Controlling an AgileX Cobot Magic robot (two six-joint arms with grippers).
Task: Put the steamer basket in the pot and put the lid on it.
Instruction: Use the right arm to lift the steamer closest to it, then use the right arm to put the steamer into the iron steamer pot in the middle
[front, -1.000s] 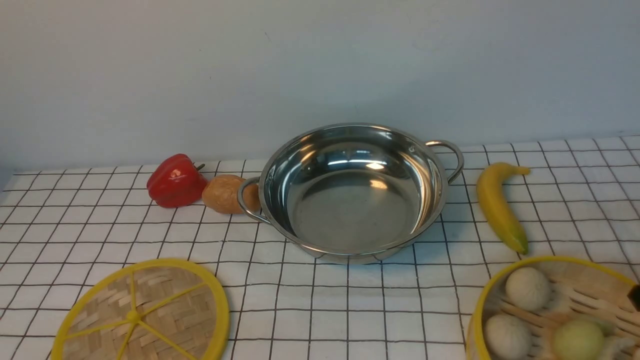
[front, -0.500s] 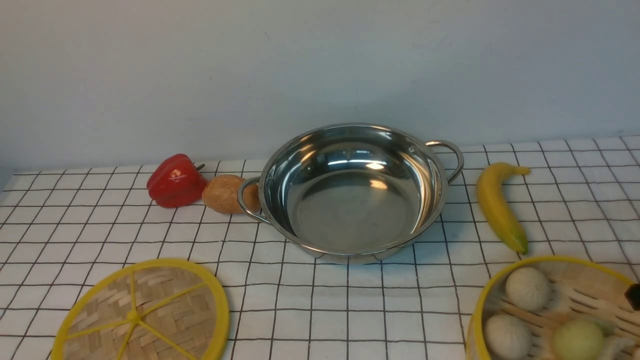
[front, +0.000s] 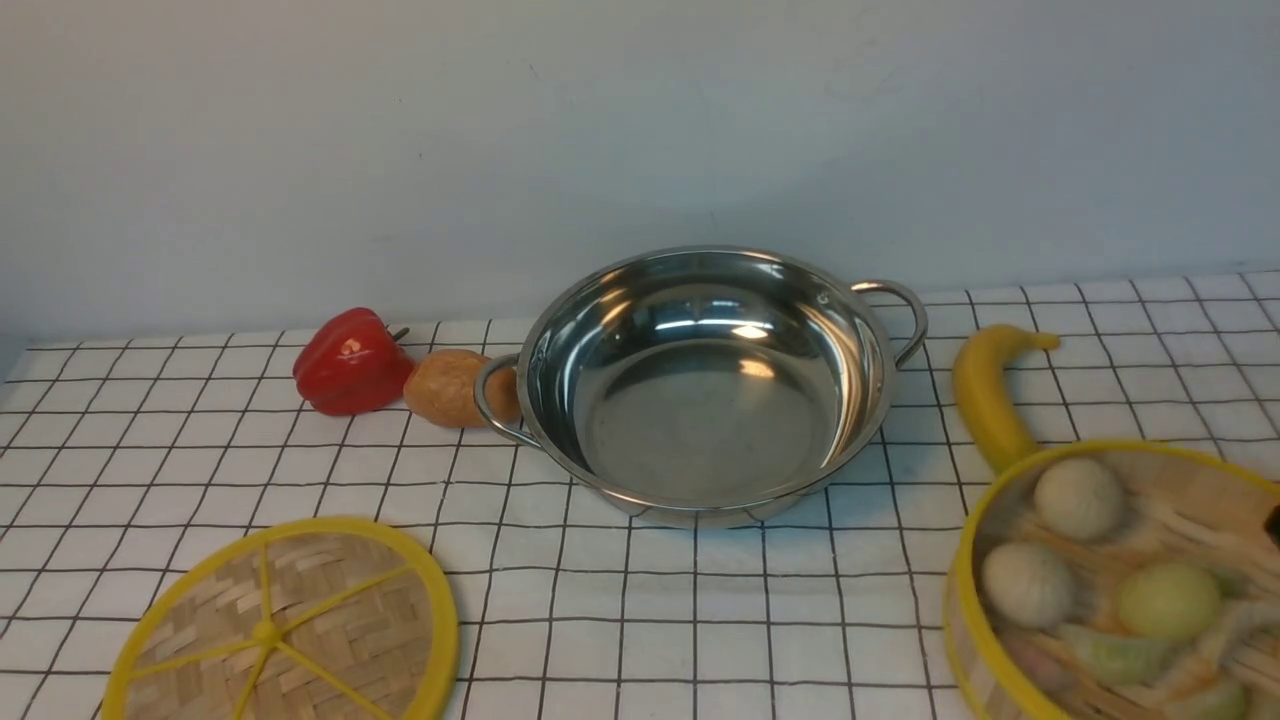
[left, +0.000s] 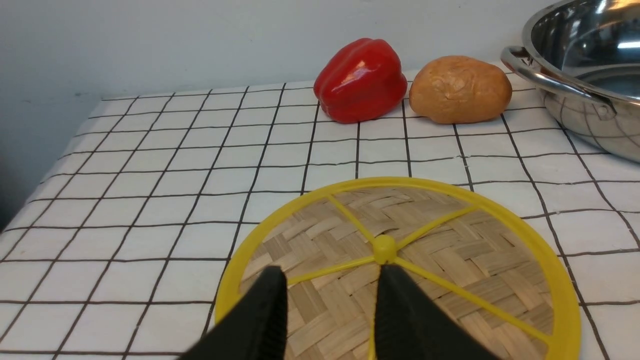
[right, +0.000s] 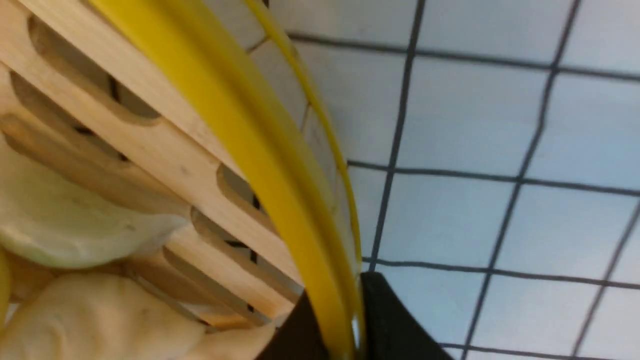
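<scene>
The steamer basket (front: 958, 585), yellow-rimmed with a slatted floor, sits at the front right, lifted and tilted, with buns inside. My right gripper (right: 334, 300) is shut on its yellow rim (right: 225, 100), one finger inside the wall and one outside. The shiny steel pot (front: 700, 420) stands empty mid-table, loop handles to left and right. The lid (front: 285, 625), a woven disc with yellow spokes, lies flat at the front left. My left gripper (left: 330, 285) hangs part open in front of the lid (left: 450, 260), well above the table, nothing between the fingers.
A red pepper (front: 350, 362) and a brown potato (front: 450, 388) lie against the pot's left handle. A banana (front: 985, 400) lies right of the pot, its near end hidden behind the basket. White and green buns (front: 1075, 498) fill the basket. A wall rises behind.
The right gripper has shut on the basket's rim. The basket has risen and tilted, now covering the banana's near end. The lid, the pot and the left gripper have not moved.
</scene>
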